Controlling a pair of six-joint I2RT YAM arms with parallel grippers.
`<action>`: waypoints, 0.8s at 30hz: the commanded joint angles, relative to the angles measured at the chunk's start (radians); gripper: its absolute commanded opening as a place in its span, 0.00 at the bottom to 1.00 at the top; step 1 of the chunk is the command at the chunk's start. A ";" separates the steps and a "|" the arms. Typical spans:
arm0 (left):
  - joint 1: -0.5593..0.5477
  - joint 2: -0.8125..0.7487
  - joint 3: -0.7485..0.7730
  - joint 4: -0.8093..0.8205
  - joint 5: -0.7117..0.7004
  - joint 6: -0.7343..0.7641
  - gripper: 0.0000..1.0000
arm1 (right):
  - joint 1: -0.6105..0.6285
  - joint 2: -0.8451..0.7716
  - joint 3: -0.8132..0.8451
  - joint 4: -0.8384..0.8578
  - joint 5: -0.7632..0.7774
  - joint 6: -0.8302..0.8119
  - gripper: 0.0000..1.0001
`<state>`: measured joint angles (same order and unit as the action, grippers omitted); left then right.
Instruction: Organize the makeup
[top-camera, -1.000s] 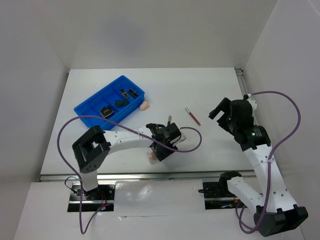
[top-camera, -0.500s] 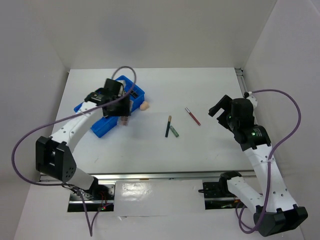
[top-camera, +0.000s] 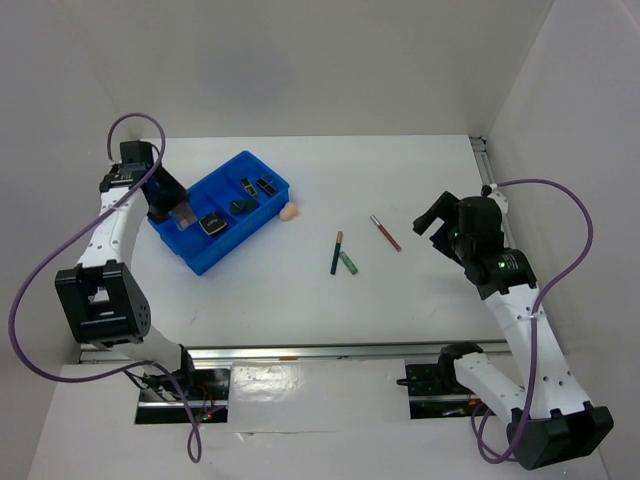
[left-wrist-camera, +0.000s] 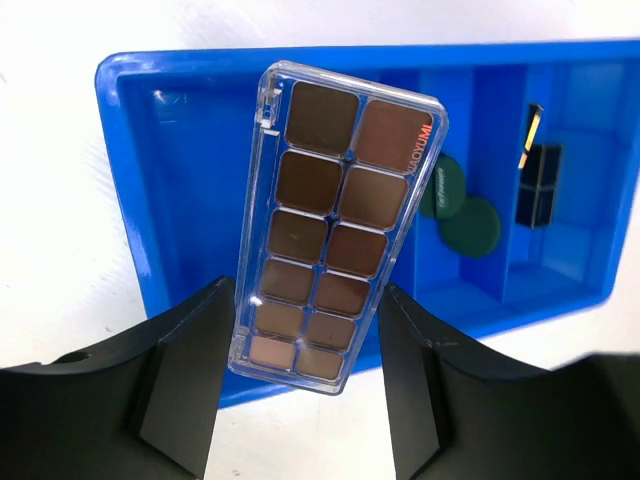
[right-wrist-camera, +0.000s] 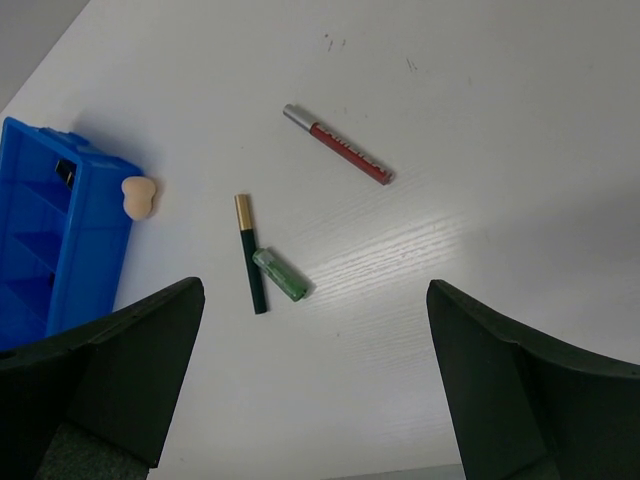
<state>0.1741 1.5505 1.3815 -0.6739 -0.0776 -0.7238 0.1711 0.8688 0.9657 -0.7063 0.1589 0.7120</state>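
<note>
My left gripper (top-camera: 172, 207) is shut on the brown-pink eyeshadow palette (left-wrist-camera: 338, 225) and holds it above the left end of the blue tray (top-camera: 245, 222). Its fingers (left-wrist-camera: 190, 370) pinch the palette's lower end. In the tray lie two dark green round compacts (left-wrist-camera: 460, 208), black-gold lipstick tubes (left-wrist-camera: 535, 170) and a dark square compact (top-camera: 211, 224). The beige sponge (top-camera: 289, 211) lies beside the tray's right end. A dark pencil with a gold end (top-camera: 337, 252), a green tube (top-camera: 348, 262) and a red pencil (top-camera: 385, 232) lie mid-table. My right gripper (top-camera: 435, 218) is open and empty, right of them.
The right wrist view shows the red pencil (right-wrist-camera: 338, 145), dark pencil (right-wrist-camera: 250, 255), green tube (right-wrist-camera: 280, 275), sponge (right-wrist-camera: 137, 196) and the tray's corner (right-wrist-camera: 50, 240). White walls close in the table on the left, back and right.
My left arm has carried the palette from the table's near middle up and left to above the tray's left end. The right arm has barely moved.
</note>
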 joint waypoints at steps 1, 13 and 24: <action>0.002 0.025 0.001 -0.009 -0.023 -0.110 0.09 | -0.005 -0.004 -0.007 0.053 -0.016 -0.013 1.00; 0.050 0.082 -0.067 -0.030 -0.079 -0.177 0.25 | -0.005 0.006 0.002 0.053 -0.005 -0.032 1.00; 0.050 0.094 -0.108 0.002 -0.050 -0.158 0.61 | -0.005 0.015 0.002 0.062 -0.025 -0.032 1.00</action>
<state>0.2230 1.6390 1.2884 -0.6914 -0.1299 -0.8711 0.1711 0.8845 0.9588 -0.6937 0.1368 0.6895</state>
